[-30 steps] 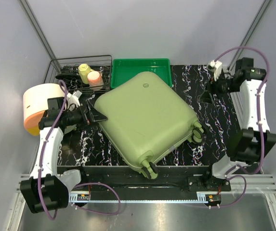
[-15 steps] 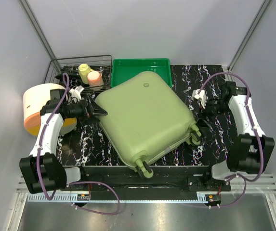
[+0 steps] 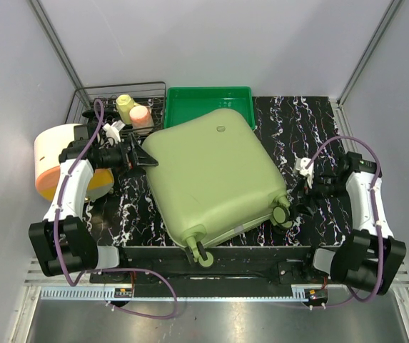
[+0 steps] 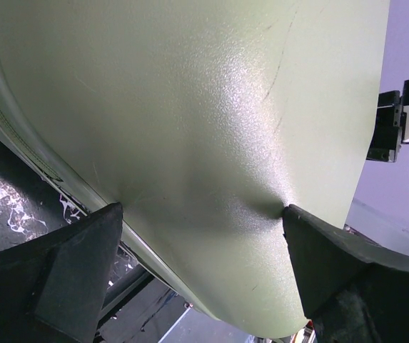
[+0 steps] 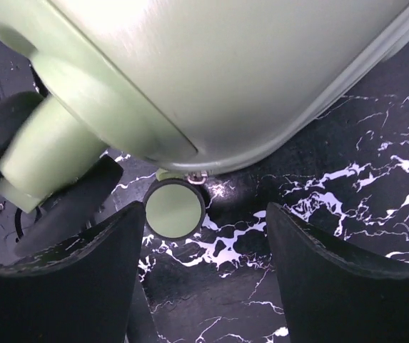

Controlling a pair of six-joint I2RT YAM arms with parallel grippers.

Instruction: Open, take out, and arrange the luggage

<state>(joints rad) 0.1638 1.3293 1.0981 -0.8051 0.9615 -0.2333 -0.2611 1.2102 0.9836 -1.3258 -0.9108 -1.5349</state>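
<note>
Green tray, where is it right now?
In the top view, the tray sits at the back, right of the basket, partly behind the luggage.

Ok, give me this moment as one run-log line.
luggage: closed, lying flat | left gripper: open, against its left corner | right gripper: open, beside a wheel

Closed luggage [image 3: 215,179] askew on black marbled table [image 3: 307,121]

My left arm [image 3: 68,194] reaches forward and bends inward, and the left gripper [image 3: 138,158] points right with its jaws spread fully wide. My right arm [image 3: 370,209] also reaches forward and bends inward. The right gripper [image 3: 305,177] points left, low, with jaws apart and gripping nothing.
</note>
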